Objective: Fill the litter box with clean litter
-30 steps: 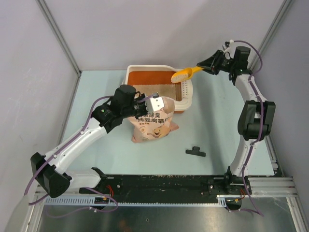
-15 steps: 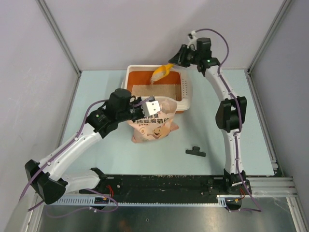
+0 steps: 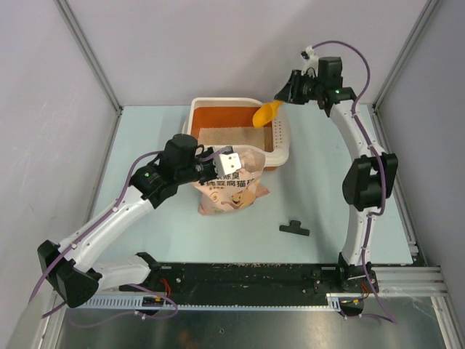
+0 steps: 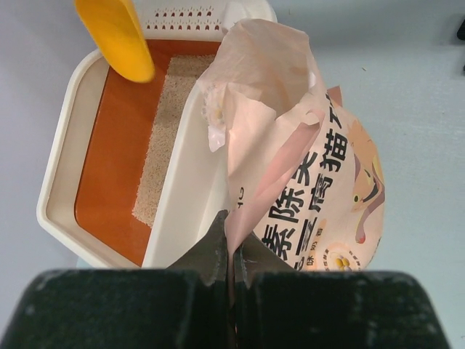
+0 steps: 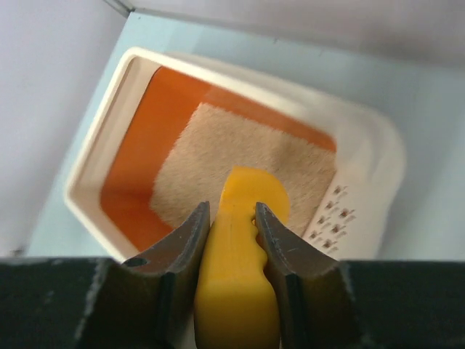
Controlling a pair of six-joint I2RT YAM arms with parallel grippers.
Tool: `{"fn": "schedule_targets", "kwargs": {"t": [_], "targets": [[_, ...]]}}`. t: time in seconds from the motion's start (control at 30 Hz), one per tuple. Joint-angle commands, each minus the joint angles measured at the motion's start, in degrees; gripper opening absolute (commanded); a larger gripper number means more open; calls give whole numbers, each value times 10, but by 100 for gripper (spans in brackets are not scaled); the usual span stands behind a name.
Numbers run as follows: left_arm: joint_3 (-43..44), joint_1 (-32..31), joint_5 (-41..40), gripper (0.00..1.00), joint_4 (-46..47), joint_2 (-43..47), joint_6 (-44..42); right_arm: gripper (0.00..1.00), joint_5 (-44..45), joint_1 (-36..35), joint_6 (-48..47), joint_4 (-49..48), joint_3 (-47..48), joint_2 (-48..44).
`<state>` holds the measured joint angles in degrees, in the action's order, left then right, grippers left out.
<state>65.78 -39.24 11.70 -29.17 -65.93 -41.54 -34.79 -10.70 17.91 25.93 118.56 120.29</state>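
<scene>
Clean litter [image 3: 231, 136] covers part of the litter box [image 3: 218, 102] floor. Right gripper [image 5: 232, 217] clamps the orange scoop [image 3: 265, 113] above it; left gripper [image 4: 229, 251] pinches the pink bag [image 4: 320, 167] rim

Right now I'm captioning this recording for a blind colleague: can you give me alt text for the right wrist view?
The right claw grips an orange-yellow scoop by its handle, above the litter box. Pale beige litter covers part of the box's orange floor; the rest is bare.
</scene>
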Motion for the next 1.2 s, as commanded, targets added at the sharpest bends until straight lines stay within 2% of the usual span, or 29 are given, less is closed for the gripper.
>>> {"fn": "schedule_targets", "kwargs": {"t": [0.0, 0.07, 0.13, 0.27, 0.4, 0.43, 0.47, 0.53, 0.7, 0.77, 0.93, 1.17], "targets": [[0, 0, 27, 0, 24, 13, 2, 0, 55, -62, -206, -23, 13, -79], [1, 0, 30, 0, 24, 12, 4, 0, 111, -92, -252, -16, 13, -87], [0, 0, 31, 0, 24, 11, 5, 0, 129, -107, -271, -15, -7, -108], [-1, 0, 35, 0, 24, 11, 6, 0, 139, -72, -245, -32, -84, -175], [0, 0, 46, 0, 25, 5, 10, 0, 90, 14, -150, -69, -162, -251], [1, 0, 46, 0, 26, 3, 12, 0, 74, 62, -121, -94, -226, -275], [1, 0, 50, 0, 26, 0, 13, 0, 61, 83, -58, -163, -260, -324], [6, 0, 53, 0, 27, -4, 16, 0, 68, 137, -31, -185, -316, -359], [14, 0, 57, 0, 30, -11, 23, 0, 10, 226, -34, -87, -374, -394], [13, 0, 60, 0, 30, -12, 25, 0, -40, 263, -41, -34, -401, -398], [8, 0, 68, 0, 32, -12, 36, 2, -149, 292, -145, 81, -453, -391], [4, 0, 70, 0, 35, 0, 44, 3, -190, 302, -163, 98, -549, -386]]}}
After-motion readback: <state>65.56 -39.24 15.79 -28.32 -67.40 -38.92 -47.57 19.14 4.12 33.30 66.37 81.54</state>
